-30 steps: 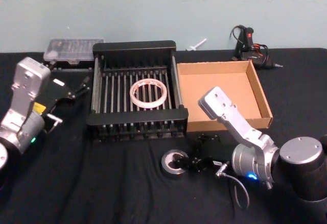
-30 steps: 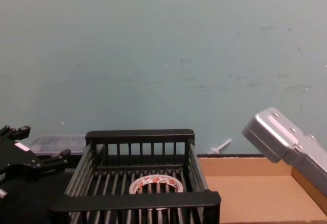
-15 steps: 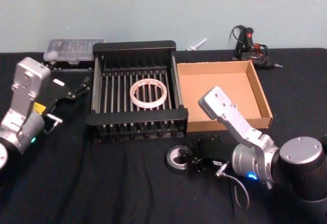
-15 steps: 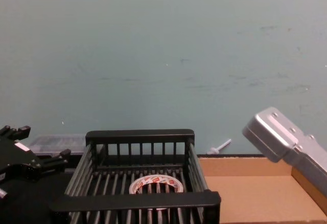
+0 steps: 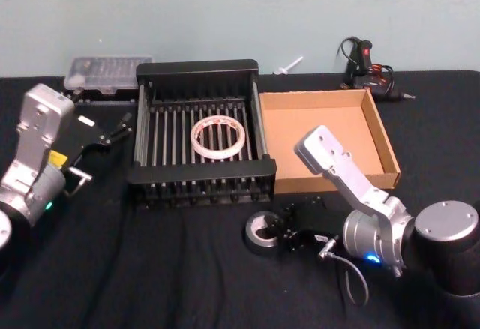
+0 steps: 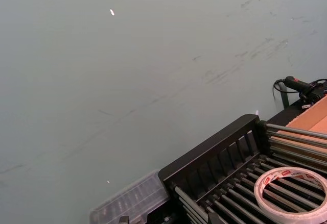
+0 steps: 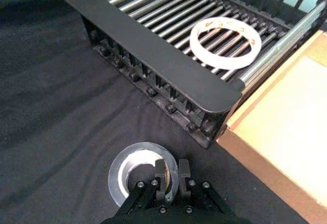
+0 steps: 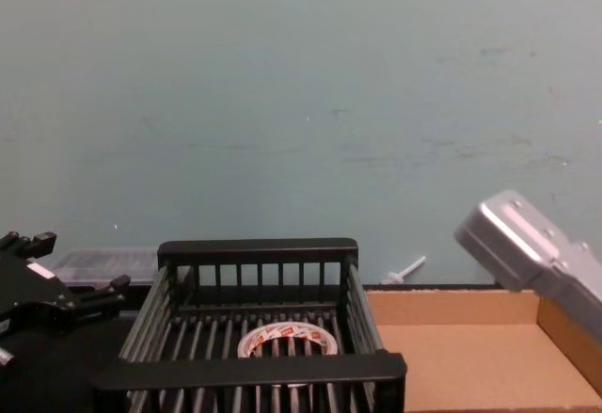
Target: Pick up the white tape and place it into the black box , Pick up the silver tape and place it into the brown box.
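The white tape (image 5: pixel 218 137) lies flat on the slatted floor of the black box (image 5: pixel 196 68), also seen in the right wrist view as white tape (image 7: pixel 225 35) in the black box (image 7: pixel 153 45). The silver tape (image 5: pixel 261 231) rests on the black cloth in front of the crate. My right gripper (image 5: pixel 285 234) is shut on its near wall; in the right wrist view, one finger is inside the core of the silver tape (image 7: pixel 134 172) and one outside. The brown box (image 5: pixel 384 143) stands just right of the crate. My left gripper (image 5: pixel 120 128) hangs open left of the crate.
A clear plastic case (image 5: pixel 105 70) sits behind the crate's left corner. A black tool with cables (image 5: pixel 367 65) lies at the back right, and a small white piece (image 5: pixel 289 65) behind the tray. Bare black cloth stretches along the table's front.
My right gripper has closed its fingers onto the silver tape's wall, and the roll has shifted slightly towards the tray. The left arm has stayed where it was.
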You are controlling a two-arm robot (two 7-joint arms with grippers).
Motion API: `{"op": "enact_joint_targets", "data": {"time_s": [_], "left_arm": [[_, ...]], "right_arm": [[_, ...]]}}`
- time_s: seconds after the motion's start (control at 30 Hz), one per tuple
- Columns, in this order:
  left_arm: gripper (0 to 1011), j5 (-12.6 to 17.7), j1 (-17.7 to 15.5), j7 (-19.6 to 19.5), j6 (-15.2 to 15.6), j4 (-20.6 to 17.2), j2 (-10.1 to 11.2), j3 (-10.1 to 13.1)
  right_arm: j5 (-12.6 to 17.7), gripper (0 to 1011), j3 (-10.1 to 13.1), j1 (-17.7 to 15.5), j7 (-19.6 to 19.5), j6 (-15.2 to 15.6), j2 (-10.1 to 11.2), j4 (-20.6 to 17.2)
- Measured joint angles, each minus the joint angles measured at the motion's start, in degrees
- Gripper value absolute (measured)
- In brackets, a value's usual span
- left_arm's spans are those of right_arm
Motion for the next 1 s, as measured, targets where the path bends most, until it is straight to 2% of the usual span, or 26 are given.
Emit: {"op": "enact_joint_targets", "data": {"time_s": [0.17,0.37,0.6,0.77,0.8,1.0], "left_arm": [[1001,0.0,0.0,0.0,0.0,0.0,0.0,0.0],[1001,0.0,0.0,0.0,0.0,0.0,0.0,0.0],[1001,0.0,0.0,0.0,0.0,0.0,0.0,0.0],[1001,0.0,0.0,0.0,0.0,0.0,0.0,0.0],[1001,0.0,0.0,0.0,0.0,0.0,0.0,0.0],[1001,0.0,0.0,0.0,0.0,0.0,0.0,0.0]], "right_arm": [[0.3,159,1.0,-0.8,0.0,-0.6,0.8,-1.4],[1.1,159,3.4,-2.8,-0.7,-0.8,2.4,-4.0],[2.4,159,7.4,-5.7,-2.8,-0.7,3.9,-6.8],[3.0,159,10.2,-6.8,-4.6,-1.1,3.9,-7.5],[3.0,159,10.2,-6.8,-4.6,-1.1,3.9,-7.5],[3.2,159,12.9,-6.6,-6.8,-2.2,2.6,-7.1]]}}
